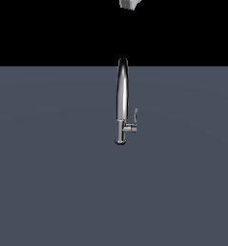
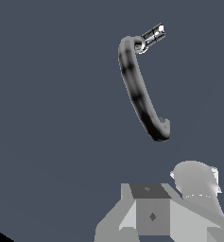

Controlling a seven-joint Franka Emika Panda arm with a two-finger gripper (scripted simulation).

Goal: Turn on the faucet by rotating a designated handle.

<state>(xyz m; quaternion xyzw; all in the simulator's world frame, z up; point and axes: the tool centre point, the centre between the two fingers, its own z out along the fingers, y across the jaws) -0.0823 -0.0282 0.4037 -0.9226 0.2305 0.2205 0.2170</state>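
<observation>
The faucet stands upright in the middle of the grey floor, a slim chrome column with a high arched spout. Its handle is a thin lever rising from a short stub on the exterior view's right of the base. The wrist view looks down on the curved spout of the faucet, with the handle sticking out at the base end. Grey blocky parts of my gripper show at the picture's edge, well apart from the faucet; its fingers cannot be made out. A pale piece of the arm hangs high above the spout.
A flat dark grey floor spreads all around the faucet, against a black background above. A pale rounded arm part sits beside the gripper body in the wrist view.
</observation>
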